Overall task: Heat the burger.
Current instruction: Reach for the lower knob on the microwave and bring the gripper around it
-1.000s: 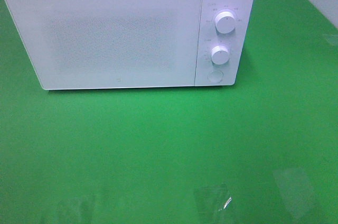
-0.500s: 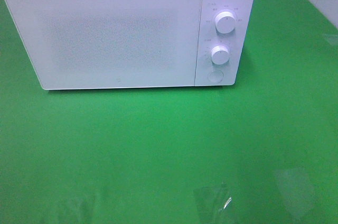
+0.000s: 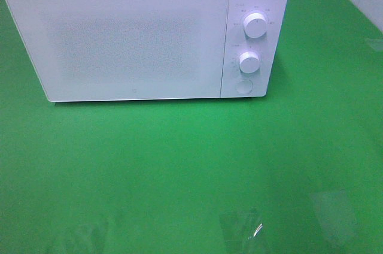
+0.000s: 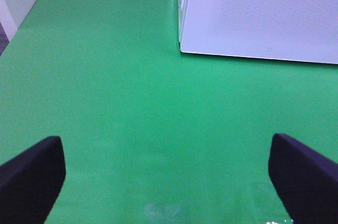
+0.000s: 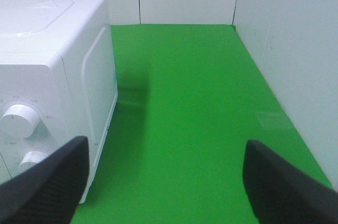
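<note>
White microwave [image 3: 119, 38], dial labels [image 3: 237, 21] unreadable

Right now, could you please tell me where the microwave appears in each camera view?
Exterior high: the microwave fills the upper left and centre, door shut.
Left wrist: only a front door corner, ahead of the open left gripper.
Right wrist: its knob end and side wall, ahead of the open right gripper, to one side.
Shared landmark: the green table cover.

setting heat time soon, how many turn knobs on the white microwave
2: one white round knob high on the white box-shaped microwave's right-hand panel, the second white knob directly below it.
</note>
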You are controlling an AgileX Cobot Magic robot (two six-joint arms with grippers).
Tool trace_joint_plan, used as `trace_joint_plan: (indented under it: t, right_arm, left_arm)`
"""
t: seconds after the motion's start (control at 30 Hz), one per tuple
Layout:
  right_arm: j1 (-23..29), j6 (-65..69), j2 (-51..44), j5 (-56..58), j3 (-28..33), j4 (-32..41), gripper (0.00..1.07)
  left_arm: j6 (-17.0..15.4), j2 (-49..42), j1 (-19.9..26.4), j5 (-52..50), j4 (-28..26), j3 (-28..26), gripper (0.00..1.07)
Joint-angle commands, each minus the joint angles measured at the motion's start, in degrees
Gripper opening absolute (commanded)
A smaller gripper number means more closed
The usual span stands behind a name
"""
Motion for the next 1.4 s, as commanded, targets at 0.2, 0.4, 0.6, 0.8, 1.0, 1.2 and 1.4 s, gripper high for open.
trace_joint_plan:
  t: [0.2,0.4,0.6,0.8,1.0,1.2,1.4]
  right_arm:
    - [-0.23,-1.38,8.54,-14.15,1.15,1.09,0.76]
    - [-0.06,-8.14,13.75,-26.07,5.27,7.79,0.76]
    - [1.95,-12.26,17.70,-35.01,8.65,16.10,0.76]
    - [8.65,-20.34,21.31,-38.85,9.05,23.84,0.76]
    - [16.90,-24.81,26.81,-45.84,9.05,30.65,0.76]
    - [23.78,-25.15,30.42,-51.28,9.00,36.15,0.76]
    - [34.15,-28.19,36.21,-59.64,8.94,44.63,0.76]
  left_arm:
    - [-0.23,-0.97,0.06,-0.74,-0.29,0.00,0.99]
    - [-0.23,-0.97,0.06,-0.74,-0.29,0.00,0.99]
    - [-0.23,-0.97,0.06,-0.74,-0.29,0.00,0.99]
    - [-0.23,-0.97,0.06,-0.74,-0.29,0.00,0.99]
    - [-0.23,-0.97,0.06,-0.74,-0.29,0.00,0.99]
    - [-0.23,-0.97,0.06,-0.74,-0.29,0.00,0.99]
    - [-0.23,-0.97,0.06,-0.74,-0.29,0.00,0.99]
